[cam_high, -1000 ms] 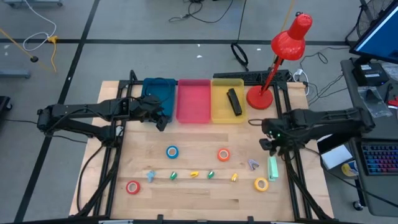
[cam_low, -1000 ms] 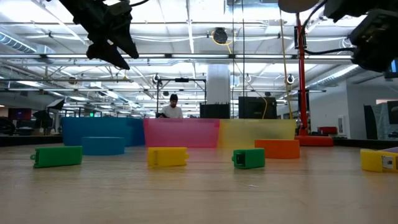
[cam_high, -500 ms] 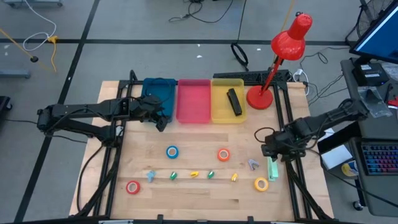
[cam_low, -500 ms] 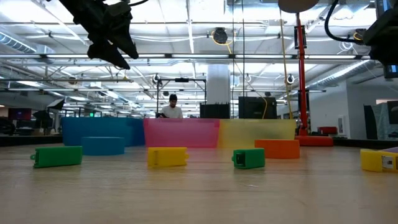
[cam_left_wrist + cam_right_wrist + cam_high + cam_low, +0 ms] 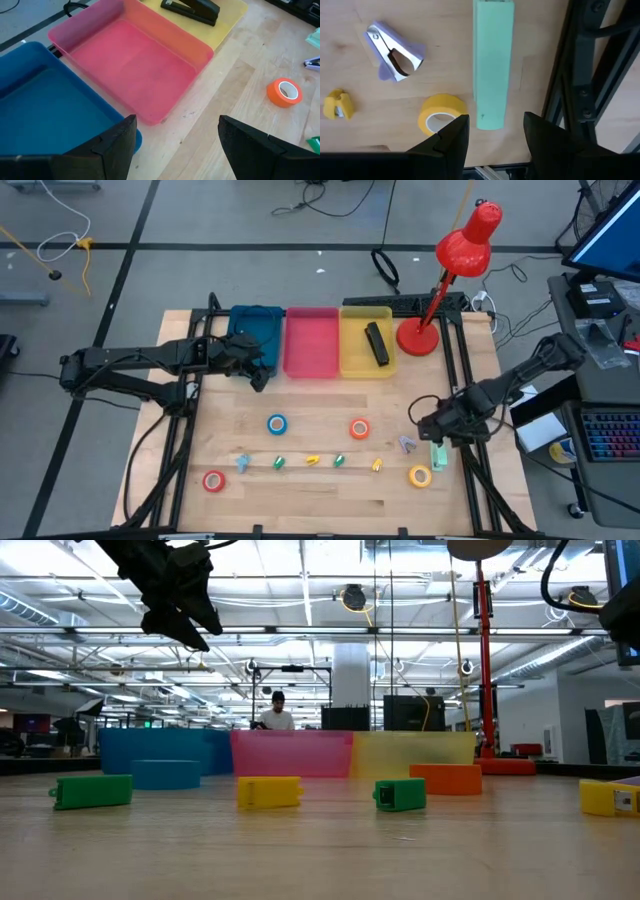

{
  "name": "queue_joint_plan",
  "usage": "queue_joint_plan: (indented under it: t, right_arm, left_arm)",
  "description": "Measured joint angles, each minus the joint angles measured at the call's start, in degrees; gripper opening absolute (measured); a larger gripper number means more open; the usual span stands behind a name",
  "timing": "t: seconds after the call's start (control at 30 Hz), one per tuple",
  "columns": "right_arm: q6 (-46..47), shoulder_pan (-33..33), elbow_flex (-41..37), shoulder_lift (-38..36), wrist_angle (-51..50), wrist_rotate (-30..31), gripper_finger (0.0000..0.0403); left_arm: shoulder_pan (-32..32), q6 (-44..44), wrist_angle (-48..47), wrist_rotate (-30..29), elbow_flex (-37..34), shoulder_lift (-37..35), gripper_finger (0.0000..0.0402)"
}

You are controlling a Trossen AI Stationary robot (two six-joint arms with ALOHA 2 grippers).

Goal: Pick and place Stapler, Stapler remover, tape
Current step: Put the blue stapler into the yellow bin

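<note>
My left gripper waits open by the blue bin. My right gripper, fingers parted and empty, has descended toward 6 o'clock over the mint stapler; yellow tape lies at its 9 o'clock.

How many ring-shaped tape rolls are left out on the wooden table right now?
4, all on the table, none in the bins. Blue tape roll left of centre; orange tape roll to its right; red tape roll near the front left; yellow tape roll front right, beside the mint-green stapler.
</note>
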Motion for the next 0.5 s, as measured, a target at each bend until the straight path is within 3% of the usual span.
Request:
queue_joint_plan:
  t: [0.5]
  right_arm:
    - [3.9, 2.8, -2.8, 7.8, 6.6, 0.0, 0.0183]
  left_arm:
    - [0.0, 0.5, 0.0, 0.1, 0.0, 0.0, 0.0273]
